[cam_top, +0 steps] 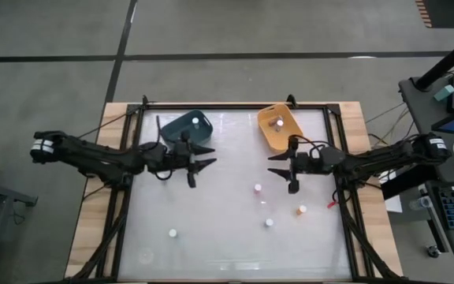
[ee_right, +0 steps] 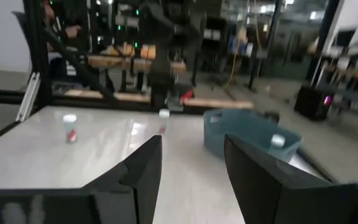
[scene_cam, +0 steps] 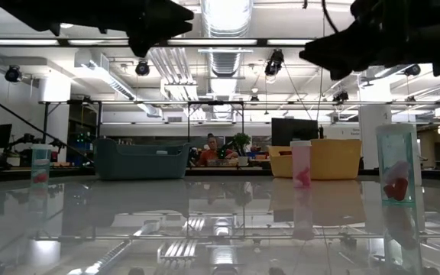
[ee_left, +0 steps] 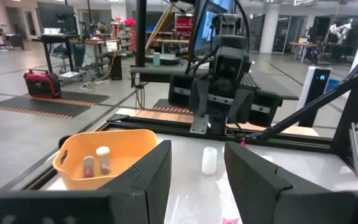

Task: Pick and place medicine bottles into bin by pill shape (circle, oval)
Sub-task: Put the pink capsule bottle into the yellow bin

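Above bench (cam_top: 211, 237), left pincer (cam_top: 203, 163) and right pincer (cam_top: 280, 167) hovered released, empty; next, descend onto loose medicine bottle (cam_top: 257, 188).

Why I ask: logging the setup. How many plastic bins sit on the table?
2: a dark teal plastic bin back left, an orange plastic bin back right; none apparently hidden.

Small white-capped medicine bottles (cam_top: 258, 188) upright, scattered.
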